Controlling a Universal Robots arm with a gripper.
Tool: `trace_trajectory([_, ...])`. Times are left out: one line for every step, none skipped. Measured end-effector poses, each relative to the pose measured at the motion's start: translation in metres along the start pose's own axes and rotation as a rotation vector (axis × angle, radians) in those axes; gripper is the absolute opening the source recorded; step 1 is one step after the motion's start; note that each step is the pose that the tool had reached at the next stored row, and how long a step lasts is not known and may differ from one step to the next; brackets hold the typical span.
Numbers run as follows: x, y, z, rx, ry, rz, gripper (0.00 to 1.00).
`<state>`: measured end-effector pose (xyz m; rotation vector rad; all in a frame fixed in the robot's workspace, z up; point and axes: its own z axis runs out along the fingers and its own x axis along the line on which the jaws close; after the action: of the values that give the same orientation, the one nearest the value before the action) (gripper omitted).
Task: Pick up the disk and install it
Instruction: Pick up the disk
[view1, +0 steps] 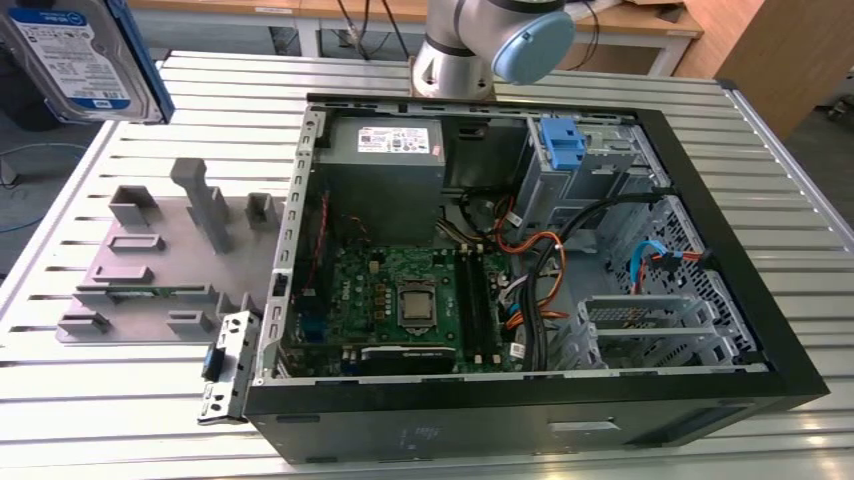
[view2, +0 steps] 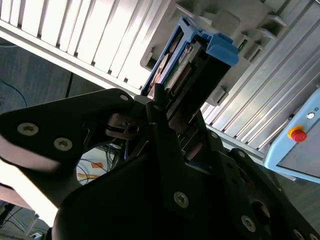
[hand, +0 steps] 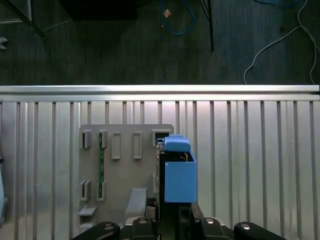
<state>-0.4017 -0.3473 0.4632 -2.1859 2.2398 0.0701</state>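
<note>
Pickup's done on my end: the black gripper has its jaws clamped on the flat silver-metal disk in its blue plastic frame. It's hanging above the grey slotted fixture plate. Installing it into the open black computer case is what's left.

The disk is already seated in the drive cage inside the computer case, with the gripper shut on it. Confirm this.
Wrong in one respect: the disk is not seated in the drive cage. The exterior view shows it held in the air at the exterior view's left, well clear of the open computer case. The gripper is shut on it, as stated.
</note>
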Motion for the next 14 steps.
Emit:
trace_trajectory([-0.0001,0.0000,-0.0014,0.0000,0.0000,0.000,0.35])
trace_trajectory([-0.0001,0.0000,-0.0025,-0.0001,0.0000,0.000,0.35])
trace_trajectory([-0.0001,0.0000,-0.0031,-0.0001,0.0000,0.000,0.35])
trace_trajectory([-0.0001,0.0000,-0.0031,0.0000,0.0000,0.000,0.35])
trace_trajectory([-0.0001,0.0000,-0.0031,0.0000,-0.0001,0.000,0.35])
trace_trajectory([-0.0001,0.0000,-0.0031,0.0002,-0.0001,0.000,0.35])
trace_trajectory([-0.0002,0.0001,-0.0037,0.0000,0.0000,0.000,0.35])
trace_trajectory([-0.0002,0.0001,-0.0043,0.0000,0.0000,0.000,0.35])
trace_trajectory([-0.0002,0.0001,-0.0043,-0.0001,0.0000,0.000,0.35])
trace_trajectory([-0.0002,0.0001,-0.0043,0.0000,0.0000,0.000,0.35])
trace_trajectory([-0.0002,0.0001,-0.0043,-0.0001,0.0000,0.000,0.35])
trace_trajectory([-0.0002,0.0001,-0.0043,-0.0001,0.0000,0.000,0.35])
trace_trajectory([-0.0002,0.0001,-0.0043,0.0000,0.0000,0.000,0.35])
trace_trajectory([-0.0002,0.0001,-0.0044,-0.0001,0.0000,0.000,0.35])
